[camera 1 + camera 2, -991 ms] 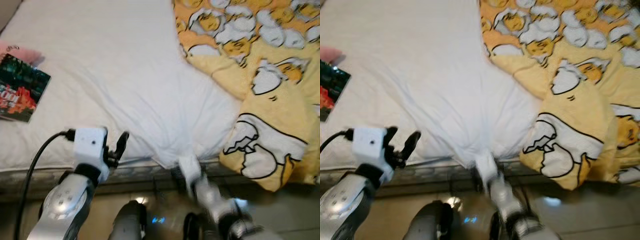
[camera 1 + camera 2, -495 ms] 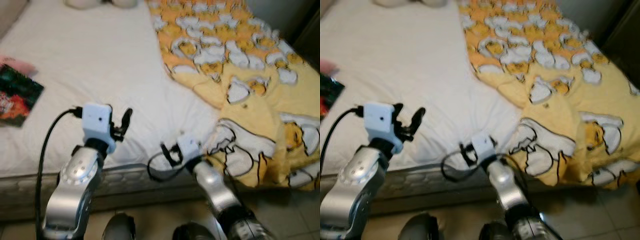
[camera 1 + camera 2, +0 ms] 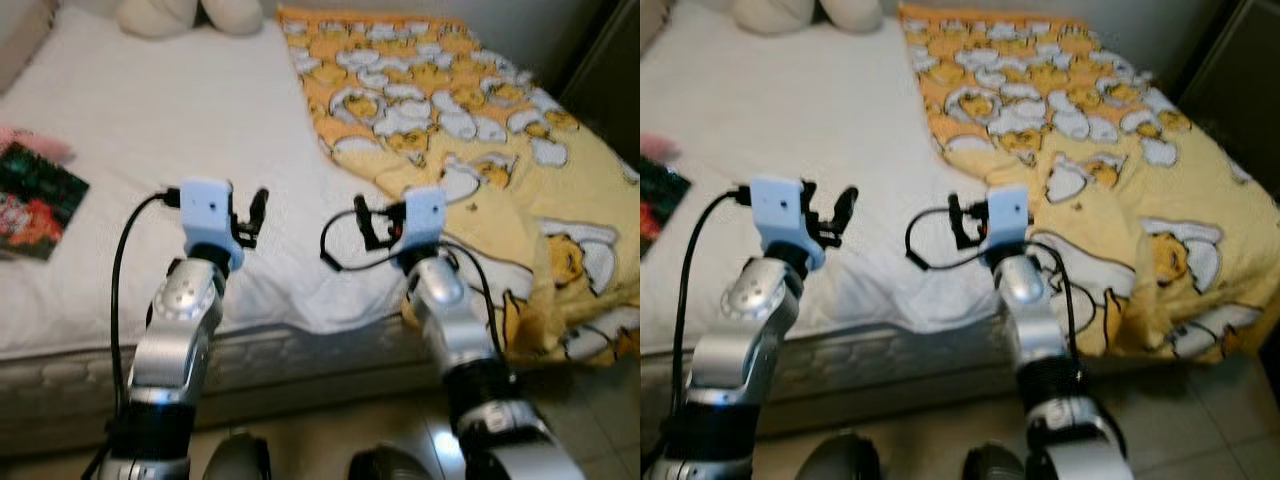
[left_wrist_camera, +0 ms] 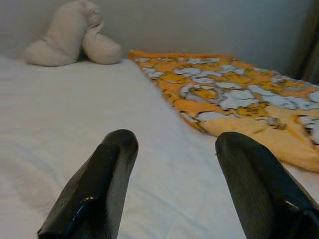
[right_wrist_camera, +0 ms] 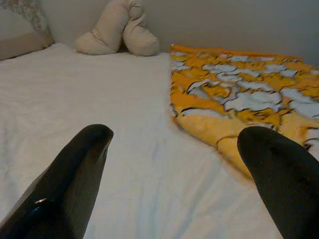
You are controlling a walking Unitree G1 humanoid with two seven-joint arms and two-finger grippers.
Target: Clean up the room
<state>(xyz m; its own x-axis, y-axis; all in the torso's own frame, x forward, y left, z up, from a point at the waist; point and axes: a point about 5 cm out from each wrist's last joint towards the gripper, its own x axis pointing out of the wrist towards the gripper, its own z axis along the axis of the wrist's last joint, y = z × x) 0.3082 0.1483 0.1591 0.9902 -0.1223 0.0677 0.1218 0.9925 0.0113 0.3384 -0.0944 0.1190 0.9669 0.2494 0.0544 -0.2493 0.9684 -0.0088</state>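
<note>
Yellow patterned blanket (image 3: 480, 130) fills the upper right of the left eye view, long axis running toward the top edge; my right gripper (image 3: 372, 222) hovers just beside its near left border, my left gripper (image 3: 255, 212) farther left over white sheet (image 3: 150, 120).

Left wrist view: fingers (image 4: 99, 184) spread wide, empty.

Right wrist view: fingers (image 5: 70, 174) wide, empty, blanket ahead.

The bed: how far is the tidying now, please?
Done: the white sheet lies fairly flat. In hand: nothing; the left tool and right tool hover open above the sheet. Left: the yellow blanket is rumpled and hangs over the bed's edge, and a book lies on the sheet.
</note>
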